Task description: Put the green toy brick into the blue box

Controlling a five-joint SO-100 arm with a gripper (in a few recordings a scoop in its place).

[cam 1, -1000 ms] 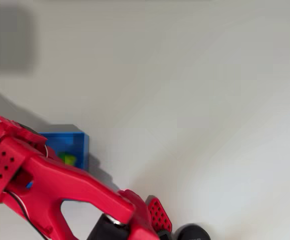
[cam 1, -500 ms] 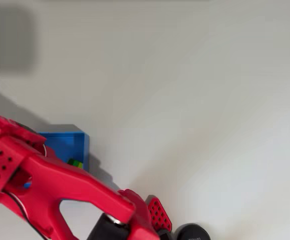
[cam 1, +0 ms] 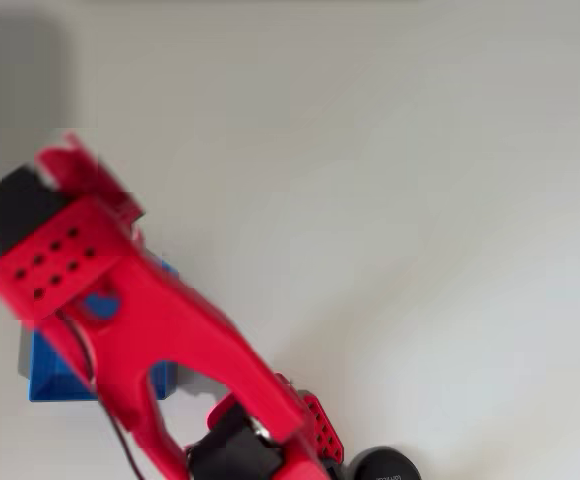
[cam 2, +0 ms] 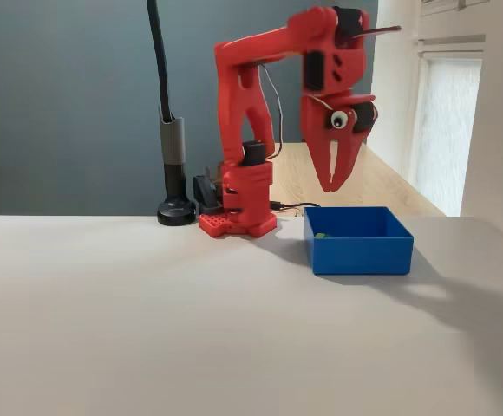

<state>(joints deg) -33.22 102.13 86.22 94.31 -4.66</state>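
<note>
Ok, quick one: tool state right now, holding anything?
Tool: raised above the blue box, fingers nearly together, holding nothing. The green toy brick lies inside the box.

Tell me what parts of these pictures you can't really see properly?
- Green toy brick: in the fixed view a tiny green speck behind the blue box's front wall; too small for detail.
- Blue box in the overhead view: mostly covered by the red arm.
- Gripper: fingertips look nearly together in the fixed view; any gap is too small to judge.

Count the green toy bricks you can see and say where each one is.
1. The green toy brick lies inside the blue box, near its back left corner in the fixed view. More could be hidden behind the box's walls.
</note>
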